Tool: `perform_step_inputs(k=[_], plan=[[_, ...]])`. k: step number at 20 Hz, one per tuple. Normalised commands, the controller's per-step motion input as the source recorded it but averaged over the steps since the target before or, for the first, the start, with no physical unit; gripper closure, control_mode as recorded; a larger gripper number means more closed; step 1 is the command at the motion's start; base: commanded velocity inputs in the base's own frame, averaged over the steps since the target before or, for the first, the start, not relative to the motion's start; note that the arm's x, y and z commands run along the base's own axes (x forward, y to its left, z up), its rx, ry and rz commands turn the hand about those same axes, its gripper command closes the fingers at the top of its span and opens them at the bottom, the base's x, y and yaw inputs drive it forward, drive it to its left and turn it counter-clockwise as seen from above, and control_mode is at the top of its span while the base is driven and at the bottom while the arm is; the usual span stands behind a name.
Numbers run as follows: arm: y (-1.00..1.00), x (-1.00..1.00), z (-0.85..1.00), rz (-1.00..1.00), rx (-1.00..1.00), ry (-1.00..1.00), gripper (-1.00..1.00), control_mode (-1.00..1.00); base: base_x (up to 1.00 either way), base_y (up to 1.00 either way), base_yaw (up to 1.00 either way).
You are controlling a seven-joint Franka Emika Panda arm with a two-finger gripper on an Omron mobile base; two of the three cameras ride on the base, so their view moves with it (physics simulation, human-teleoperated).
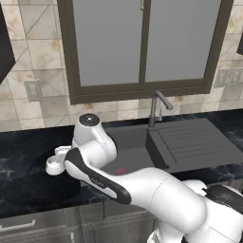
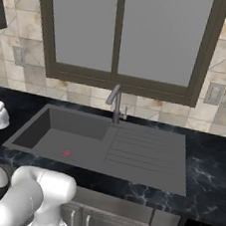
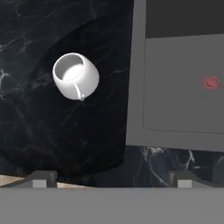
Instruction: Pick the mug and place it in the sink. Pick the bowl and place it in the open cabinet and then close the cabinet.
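The robot's hand [image 3: 109, 179] stood with its two dark fingertips [image 3: 41, 178] spread as wide as they go, holding nothing, above the black marbled surface [image 3: 39, 127]. The small squat white mug [image 3: 75, 76] with a greyish inside sat on that surface, apart from the fingertips, its thin handle turned towards the hand. Just beside it lay the dark grey rectangular sink [image 3: 179, 100], whose small red drain mark [image 3: 211, 83] showed on the basin floor.
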Motion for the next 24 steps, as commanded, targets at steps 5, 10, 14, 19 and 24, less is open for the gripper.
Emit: perform_step_inputs(k=[5, 10, 14, 19, 24], plan=[[0.15, 0.19, -0.25, 0.0, 0.0, 0.03, -1.0, -1.0, 0.0, 0.0, 0.0], [0.16, 0.21, -0.22, 0.0, 0.0, 0.06, -1.0, -1.0, 0.0, 0.0, 0.0], [0.29, 0.13, -0.16, 0.0, 0.0, 0.06, -1.0, -1.0, 0.0, 0.0, 0.0], [0.29, 0.17, -0.06, 0.0, 0.0, 0.08, -1.0, -1.0, 0.0, 0.0, 0.0], [0.21, 0.24, -0.01, 0.0, -0.02, 0.07, -1.0, -1.0, 0.0, 0.0, 0.0]])
